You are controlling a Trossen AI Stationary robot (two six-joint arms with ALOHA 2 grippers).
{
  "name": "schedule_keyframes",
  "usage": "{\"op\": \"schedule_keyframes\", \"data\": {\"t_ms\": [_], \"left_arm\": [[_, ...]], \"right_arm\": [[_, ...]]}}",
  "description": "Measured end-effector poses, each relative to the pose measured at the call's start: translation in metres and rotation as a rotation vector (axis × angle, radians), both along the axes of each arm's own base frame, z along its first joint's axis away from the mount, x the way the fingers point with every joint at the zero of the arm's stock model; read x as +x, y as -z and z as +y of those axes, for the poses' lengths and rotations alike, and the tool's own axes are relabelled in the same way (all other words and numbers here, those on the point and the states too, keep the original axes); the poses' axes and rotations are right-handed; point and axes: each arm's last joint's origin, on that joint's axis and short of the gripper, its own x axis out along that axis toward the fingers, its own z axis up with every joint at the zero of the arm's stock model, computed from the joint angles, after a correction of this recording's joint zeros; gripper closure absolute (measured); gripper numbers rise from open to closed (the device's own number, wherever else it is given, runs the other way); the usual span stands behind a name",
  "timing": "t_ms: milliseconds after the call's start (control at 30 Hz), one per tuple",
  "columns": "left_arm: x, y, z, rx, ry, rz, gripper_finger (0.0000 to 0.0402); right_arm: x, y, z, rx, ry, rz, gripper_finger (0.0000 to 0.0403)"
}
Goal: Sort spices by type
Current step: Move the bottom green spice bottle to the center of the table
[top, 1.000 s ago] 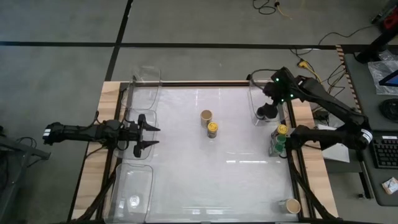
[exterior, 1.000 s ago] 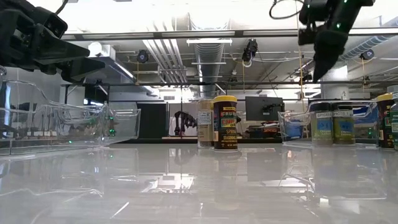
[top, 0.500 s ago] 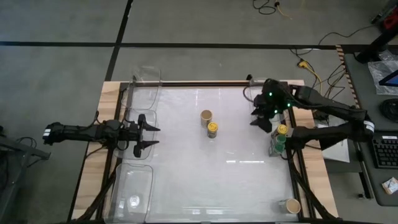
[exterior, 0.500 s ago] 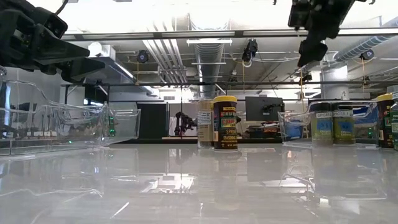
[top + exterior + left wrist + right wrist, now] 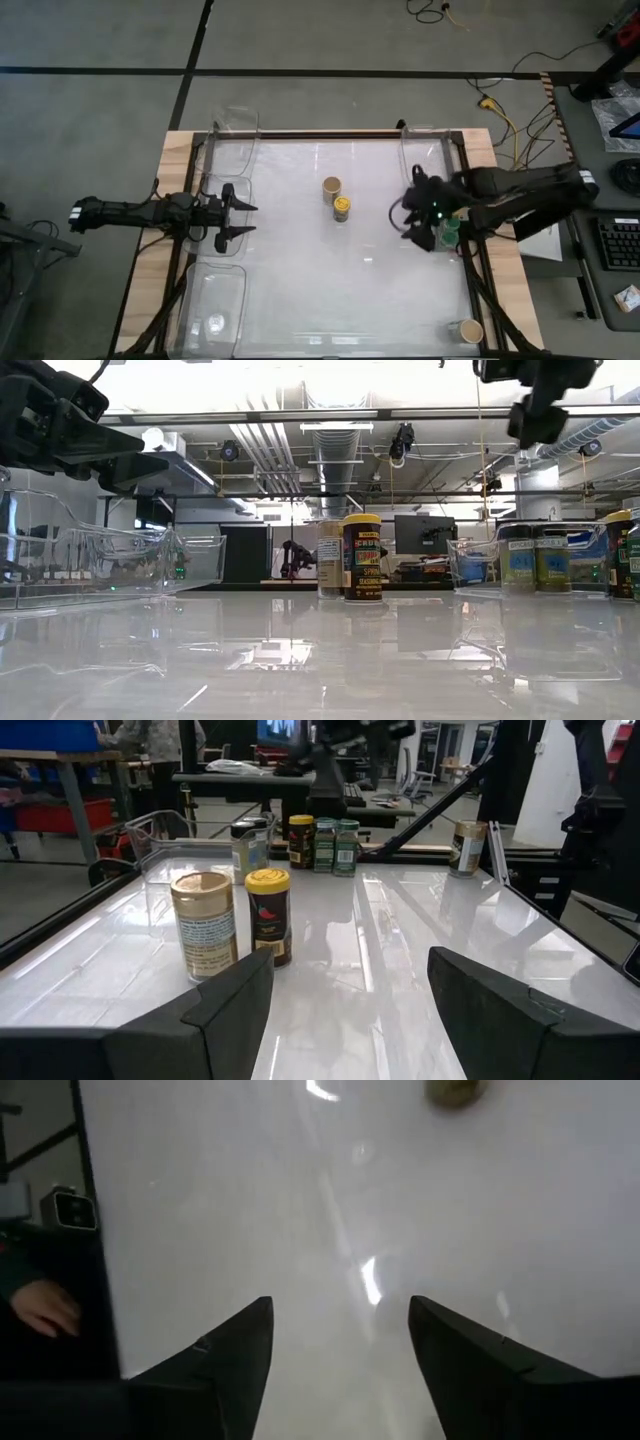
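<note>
Two spices stand mid-table: a tan-lidded jar (image 5: 332,186) (image 5: 203,925) and, beside it, a yellow-lidded jar (image 5: 342,208) (image 5: 268,915) (image 5: 362,557). More jars stand at the right edge, a yellow-lidded one (image 5: 455,211) and two green-lidded ones (image 5: 449,236), and a tan one (image 5: 467,330) stands at the near right corner. Two black-lidded jars (image 5: 517,558) stand in the far right bin. My right gripper (image 5: 416,222) (image 5: 340,1350) hangs open above the table just left of the right-edge jars, with nothing between its fingers. My left gripper (image 5: 236,212) (image 5: 350,1000) waits open and level at the left edge.
Clear plastic bins stand at the far left (image 5: 232,135), the near left (image 5: 215,300) and the far right (image 5: 422,150). The wide white table top (image 5: 330,280) between the middle jars and the near edge is bare. My right arm lies over the table's right rim.
My right gripper has swung away from above the far right bin toward the table's near edge and a little toward the middle, turning about as it went. It now hangs beside the right-edge jars with nothing in it. No jar has moved.
</note>
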Motion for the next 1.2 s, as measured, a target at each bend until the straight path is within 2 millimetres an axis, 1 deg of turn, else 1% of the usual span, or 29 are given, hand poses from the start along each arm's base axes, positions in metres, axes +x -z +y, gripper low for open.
{"op": "schedule_keyframes", "data": {"t_ms": [200,333,467,567,633,767,833,900,1033,1200], "left_arm": [[0.0,0.0,0.0,0.0,0.0,0.0,0.0151],[0.0,0.0,0.0,0.0,0.0,0.0,0.0151],[0.0,0.0,0.0,0.0,0.0,0.0,0.0151],[0.0,0.0,0.0,0.0,0.0,0.0,0.0151],[0.0,0.0,0.0,0.0,0.0,0.0,0.0151],[0.0,0.0,0.0,0.0,0.0,0.0,0.0151],[0.0,0.0,0.0,0.0,0.0,0.0,0.0151],[0.0,0.0,0.0,0.0,0.0,0.0,0.0151],[0.0,0.0,0.0,0.0,0.0,0.0,0.0151],[0.0,0.0,0.0,0.0,0.0,0.0,0.0151]], "right_arm": [[0.0,0.012,0.019,0.047,0.173,0.089,0.0184],[0.003,0.015,0.024,0.102,0.292,0.137,0.0184],[0.004,0.013,0.028,0.178,0.392,0.198,0.0184],[0.0,0.014,0.029,0.22,0.421,0.314,0.0184],[-0.007,0.015,0.029,0.232,0.471,0.409,0.0184],[-0.028,0.019,0.027,0.209,0.553,0.647,0.0184],[-0.039,0.018,0.026,0.238,0.555,0.798,0.0184],[-0.047,0.017,0.027,0.276,0.567,0.891,0.0184],[-0.049,0.014,0.029,0.297,0.568,0.892,0.0184],[-0.051,0.015,0.033,0.275,0.547,0.886,0.0183]]}}
